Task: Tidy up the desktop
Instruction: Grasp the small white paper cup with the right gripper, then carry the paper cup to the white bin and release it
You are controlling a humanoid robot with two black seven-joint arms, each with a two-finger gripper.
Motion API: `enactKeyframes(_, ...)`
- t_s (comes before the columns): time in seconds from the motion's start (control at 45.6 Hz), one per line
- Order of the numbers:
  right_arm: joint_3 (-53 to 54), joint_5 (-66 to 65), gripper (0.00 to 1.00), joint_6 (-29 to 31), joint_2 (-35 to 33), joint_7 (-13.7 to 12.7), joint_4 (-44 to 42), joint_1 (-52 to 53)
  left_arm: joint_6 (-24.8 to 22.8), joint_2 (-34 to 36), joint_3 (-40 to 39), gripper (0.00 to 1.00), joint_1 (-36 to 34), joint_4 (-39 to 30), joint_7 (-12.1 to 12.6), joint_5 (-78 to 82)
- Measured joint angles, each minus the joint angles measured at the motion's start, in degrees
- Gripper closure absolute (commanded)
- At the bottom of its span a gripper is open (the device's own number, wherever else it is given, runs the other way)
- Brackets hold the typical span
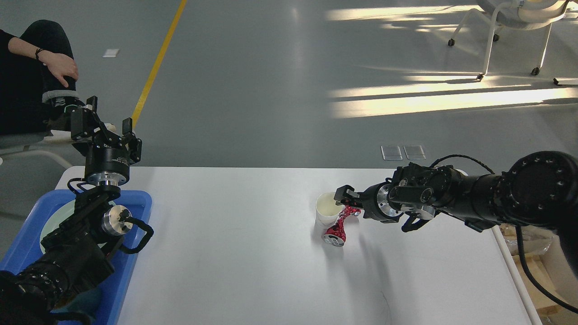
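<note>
The white desktop (226,253) carries a white paper cup (327,208) standing upright and a crushed red can (337,230) leaning against its right side. My right gripper (347,198) reaches in from the right, low over the desktop. Its jaws are apart at the can's upper end, right beside the cup's rim. I cannot tell whether the fingers touch the can. My left gripper (108,124) is open and empty. It points up above the back left corner, over the blue tray (137,201).
The blue tray holds a pale plate (50,225) under my left arm. A white bin (508,259) with brown paper rubbish stands at the right edge, mostly hidden by my right arm. A seated person (31,67) is at the back left.
</note>
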Motion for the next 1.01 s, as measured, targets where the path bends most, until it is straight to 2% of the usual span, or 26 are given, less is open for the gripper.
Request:
enactKeyframes(0.044,0.0,0.0,0.45,0.0,0.2,0.0,0.0,-0.3,0.0,0.0,0.0,0.03,0.0,0.0,0.0,0.0)
enactKeyframes(0.197,-0.1,-0.4,0.51,0.0,0.8,0.0,-0.7,-1.6,0.0,0.0,0.0,0.03,0.0,0.0,0.0,0.0)
enactKeyframes(0.416,-0.5,-0.6,0.99,0.0,2.2,0.0,-2.7,-3.3,0.0,0.0,0.0,0.03,0.0,0.0,0.0,0.0)
enactKeyframes(0.789,0.0,-0.5,1.00,0.5,2.4,0.0,-1.7,-1.8,0.0,0.0,0.0,0.03,0.0,0.0,0.0,0.0)
enactKeyframes(1.008,0.0,-0.4,1.00,1.0,-0.2,0.3,3.6,3.0,0.0,0.0,0.0,0.03,0.0,0.0,0.0,0.0)
